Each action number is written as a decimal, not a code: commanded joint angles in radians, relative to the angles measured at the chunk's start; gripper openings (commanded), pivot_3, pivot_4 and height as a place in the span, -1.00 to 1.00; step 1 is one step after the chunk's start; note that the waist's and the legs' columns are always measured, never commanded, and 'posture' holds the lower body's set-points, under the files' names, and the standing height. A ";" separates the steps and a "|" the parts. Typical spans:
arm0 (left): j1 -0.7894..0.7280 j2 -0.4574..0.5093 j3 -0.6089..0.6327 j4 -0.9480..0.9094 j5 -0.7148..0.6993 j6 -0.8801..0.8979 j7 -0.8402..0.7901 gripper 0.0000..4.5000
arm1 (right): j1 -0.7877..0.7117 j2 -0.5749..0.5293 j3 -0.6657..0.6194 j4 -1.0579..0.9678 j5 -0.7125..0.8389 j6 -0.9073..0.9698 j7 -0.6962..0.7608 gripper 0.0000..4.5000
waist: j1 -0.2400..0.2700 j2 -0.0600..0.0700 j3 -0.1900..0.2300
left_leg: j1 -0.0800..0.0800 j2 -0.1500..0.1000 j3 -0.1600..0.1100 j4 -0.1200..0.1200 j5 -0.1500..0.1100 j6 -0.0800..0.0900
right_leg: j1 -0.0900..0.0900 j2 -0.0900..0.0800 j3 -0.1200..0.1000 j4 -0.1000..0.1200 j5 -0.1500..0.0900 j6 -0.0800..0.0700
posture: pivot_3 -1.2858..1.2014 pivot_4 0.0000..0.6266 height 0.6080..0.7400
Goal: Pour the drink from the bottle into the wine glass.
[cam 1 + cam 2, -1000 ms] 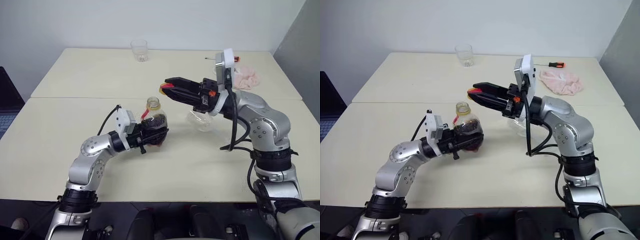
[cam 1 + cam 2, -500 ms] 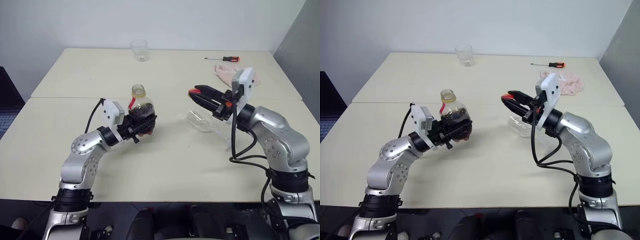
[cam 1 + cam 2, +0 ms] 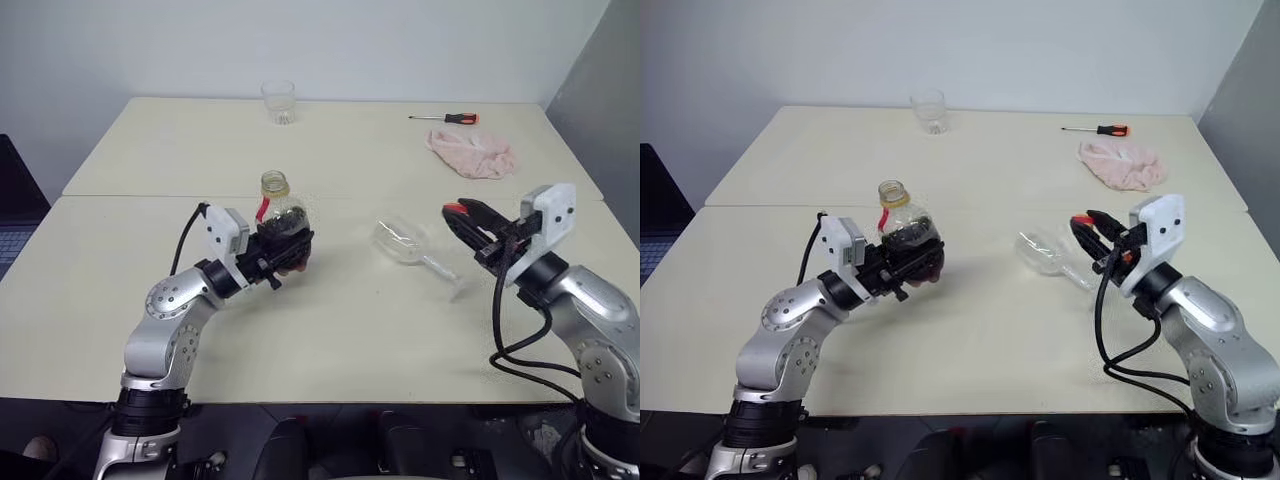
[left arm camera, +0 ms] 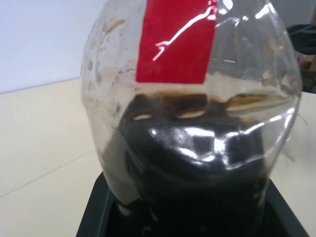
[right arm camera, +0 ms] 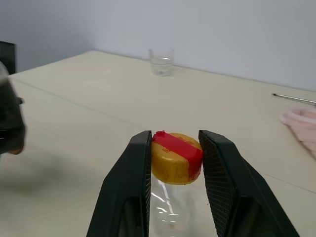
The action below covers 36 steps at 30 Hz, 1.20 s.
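The bottle [image 3: 279, 212] is upright and uncapped, with my left gripper [image 3: 287, 256] shut around its lower body above the left-centre of the table. The drink [image 4: 197, 163] is dark and fills roughly its lower half, under a red label strip [image 4: 175, 42]. The wine glass [image 3: 404, 242] lies on its side on the table between my arms, its stem and foot pointing right. My right gripper [image 3: 463, 216] hovers just right of the glass, shut on the yellow cap [image 5: 176, 157] with its red tape.
A short clear tumbler [image 3: 279, 101] stands at the far edge. An orange-handled screwdriver [image 3: 446, 118] and a pink cloth [image 3: 472, 155] lie at the far right. A seam [image 3: 130, 196] runs between the two tables. A dark laptop [image 3: 14, 225] sits off the left edge.
My right arm swung right and down with the cap, away from the bottle's mouth to beyond the lying glass. The bottle shifted a little left and leans slightly more that way.
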 commanded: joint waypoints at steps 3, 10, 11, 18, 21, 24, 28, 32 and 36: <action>-0.024 -0.009 0.007 -0.032 -0.020 -0.003 0.007 -0.24 | 0.042 0.002 -0.041 0.012 -0.098 -0.069 -0.076 -0.48 | 0.001 0.000 0.000 | 0.000 0.000 0.001 0.000 0.000 0.000 | 0.000 0.000 0.000 0.000 0.000 0.000 | 0.03 -0.52 1.00; -0.025 -0.015 0.009 -0.046 -0.020 0.008 0.018 -0.24 | 0.084 0.041 -0.068 0.116 -0.163 -0.123 -0.129 -0.48 | 0.001 0.000 0.000 | 0.000 0.000 0.002 0.000 0.000 0.000 | 0.000 0.000 0.001 0.000 0.000 0.000 | 0.03 -0.52 1.00; -0.024 -0.013 0.012 -0.049 -0.021 0.010 0.019 -0.24 | 0.088 0.047 -0.072 0.136 -0.173 -0.134 -0.134 -0.48 | 0.001 0.000 0.000 | 0.000 0.000 0.002 0.000 0.000 0.000 | 0.000 0.000 0.001 0.000 0.000 0.000 | 0.03 -0.52 1.00; -0.020 -0.013 0.017 -0.065 -0.022 0.021 0.031 -0.24 | 0.090 0.086 -0.075 0.308 -0.227 -0.225 -0.151 -0.48 | 0.001 0.000 0.000 | 0.000 0.000 0.003 0.000 0.000 0.000 | 0.000 0.000 0.001 0.000 0.000 0.000 | 0.03 -0.52 1.00; -0.019 -0.018 0.014 -0.072 -0.022 0.024 0.036 -0.24 | 0.080 0.101 -0.070 0.379 -0.251 -0.265 -0.159 -0.48 | 0.001 0.000 0.000 | 0.000 0.000 0.003 0.000 0.000 0.000 | 0.000 0.000 0.001 0.000 0.000 0.000 | 0.03 -0.52 1.00; -0.026 -0.020 0.010 -0.071 -0.032 0.029 0.033 -0.24 | 0.068 0.114 -0.065 0.439 -0.266 -0.300 -0.161 -0.48 | 0.000 0.000 0.000 | 0.000 0.000 0.003 0.000 0.000 0.000 | 0.000 0.000 0.001 0.000 0.000 0.000 | 0.03 -0.52 1.00; -0.021 -0.017 -0.002 -0.100 -0.086 0.070 0.000 -0.24 | 0.056 0.122 -0.056 0.505 -0.284 -0.340 -0.152 -0.48 | 0.000 0.000 0.000 | 0.000 0.000 0.003 0.000 0.000 0.000 | 0.000 0.000 0.001 0.000 0.000 0.000 | 0.03 -0.52 1.00; -0.018 -0.008 -0.007 -0.116 -0.107 0.090 -0.029 -0.24 | 0.042 0.125 -0.049 0.550 -0.290 -0.367 -0.148 -0.48 | 0.001 0.000 0.000 | 0.000 0.000 0.004 0.000 0.000 0.000 | 0.000 0.000 0.002 0.000 0.000 0.000 | 0.03 -0.52 1.00; -0.016 0.004 -0.020 -0.130 -0.132 0.108 -0.075 -0.24 | 0.022 0.131 -0.054 0.622 -0.309 -0.405 -0.155 -0.48 | -0.001 0.001 0.000 | 0.000 0.000 0.004 0.000 0.000 0.000 | 0.000 0.001 0.002 0.000 0.000 0.000 | 0.03 -0.52 1.00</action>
